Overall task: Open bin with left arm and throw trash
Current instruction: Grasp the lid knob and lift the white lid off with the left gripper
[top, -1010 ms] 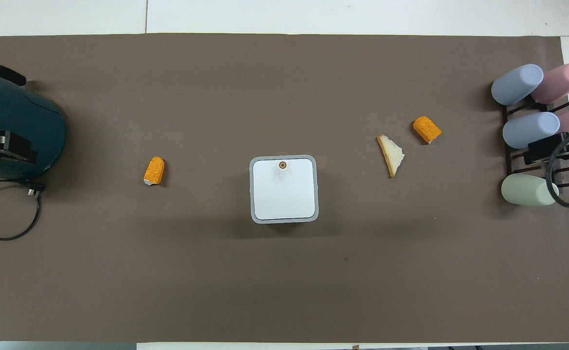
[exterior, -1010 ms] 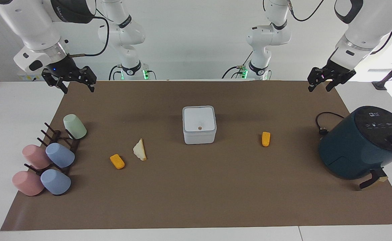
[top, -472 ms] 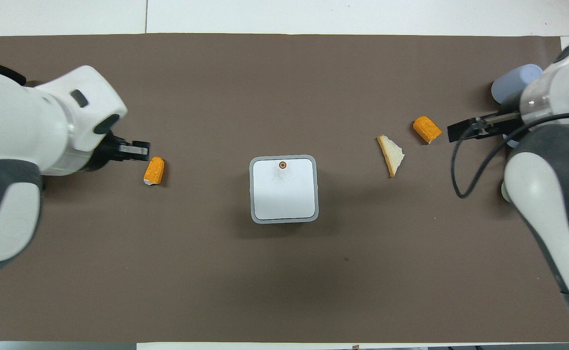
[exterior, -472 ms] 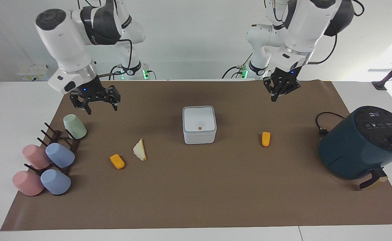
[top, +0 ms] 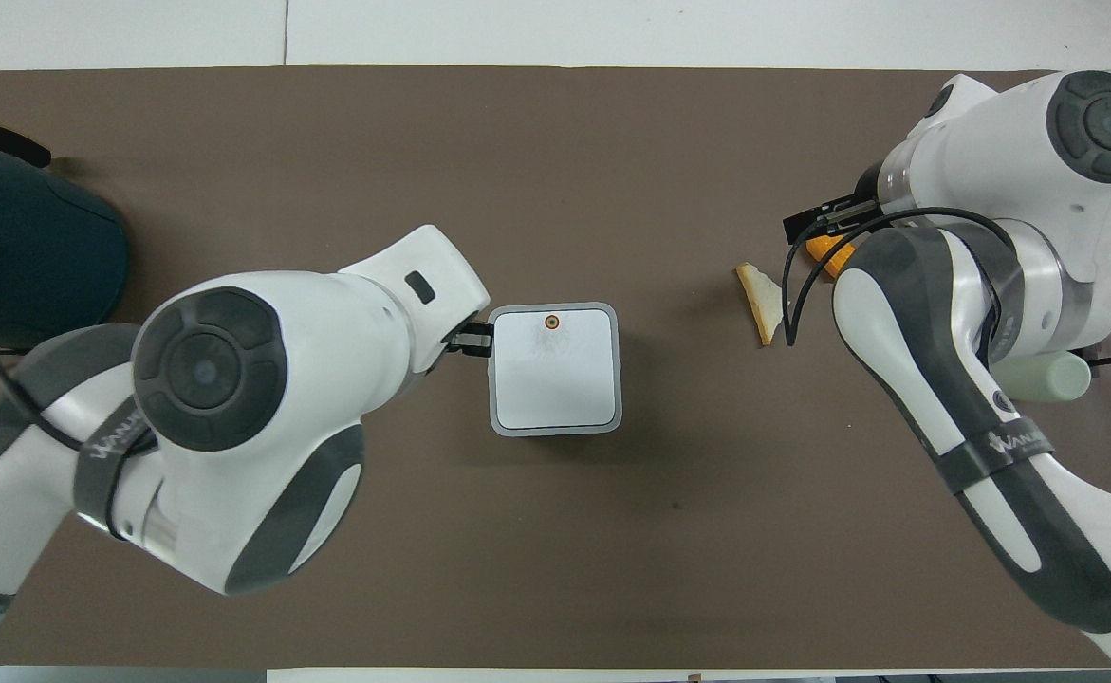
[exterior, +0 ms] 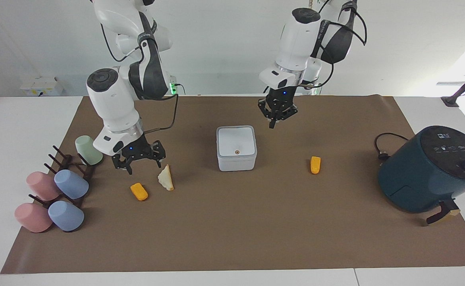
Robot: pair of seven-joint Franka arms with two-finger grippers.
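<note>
Nearest the two robots, the left tool hangs in the air just beside the small white square plastic bin, toward the left arm's end of the brown-covered counter; its fingertips are pressed together, likely so the narrow tip can press or flick the shut lid. Farther out, one orange oblong scrap lies alone. The right tool, fingers spread apart, hovers well above the cream triangular wedge and a second orange chunk, seemingly readying a pickup. Half a second ago both tools were higher and nearer the counter's ends.
</note>
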